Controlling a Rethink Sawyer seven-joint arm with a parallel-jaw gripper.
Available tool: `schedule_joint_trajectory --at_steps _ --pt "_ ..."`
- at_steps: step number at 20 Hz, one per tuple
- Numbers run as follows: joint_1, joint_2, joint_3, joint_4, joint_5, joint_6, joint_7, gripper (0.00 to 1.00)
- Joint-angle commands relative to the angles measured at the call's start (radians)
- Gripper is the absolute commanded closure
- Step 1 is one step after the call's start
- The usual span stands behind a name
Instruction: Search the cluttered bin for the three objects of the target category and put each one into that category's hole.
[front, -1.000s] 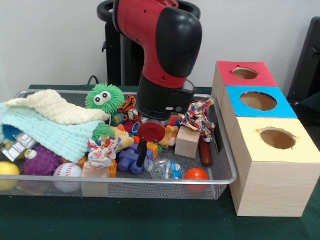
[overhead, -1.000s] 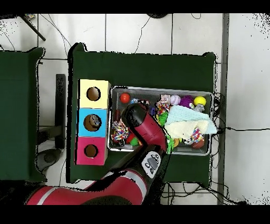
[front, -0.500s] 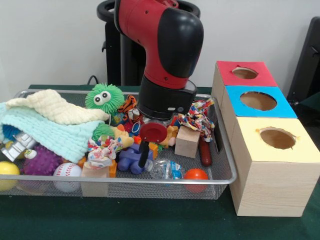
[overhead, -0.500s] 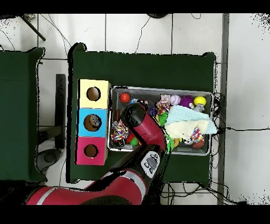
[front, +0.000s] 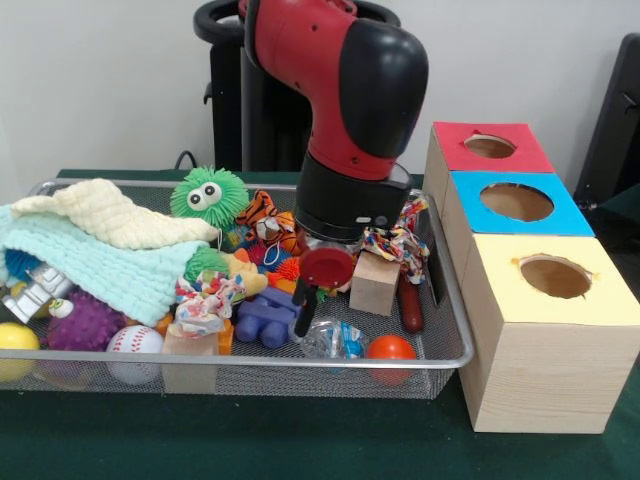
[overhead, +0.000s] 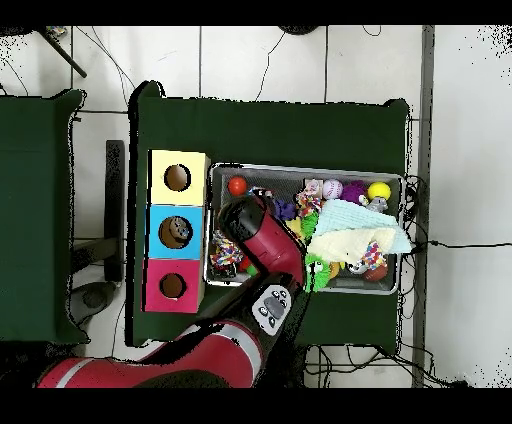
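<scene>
The red and black arm (front: 345, 100) reaches down into the wire mesh bin (front: 250, 362), which stands beside the three wooden boxes with red (front: 490, 146), blue (front: 517, 203) and yellow (front: 555, 277) holed tops. The gripper (front: 306, 312) hangs just above the blue plastic block toy (front: 262, 318), near the crumpled clear wrapper (front: 332, 340). Whether its jaws are spread or pressed together cannot be told. A plain wooden cube (front: 375, 283) sits just beside the arm.
</scene>
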Motion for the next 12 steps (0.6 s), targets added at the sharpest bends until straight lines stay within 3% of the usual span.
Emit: schedule_joint_trajectory --at_steps 1,7,12 --pt "0.019 0.070 0.046 -0.077 -0.014 0.111 0.232 0.00" --pt "0.045 0.141 -0.031 -0.124 -0.018 0.090 0.223 0.00" --pt "0.030 0.191 -0.044 -0.161 -0.012 0.063 0.204 0.00"
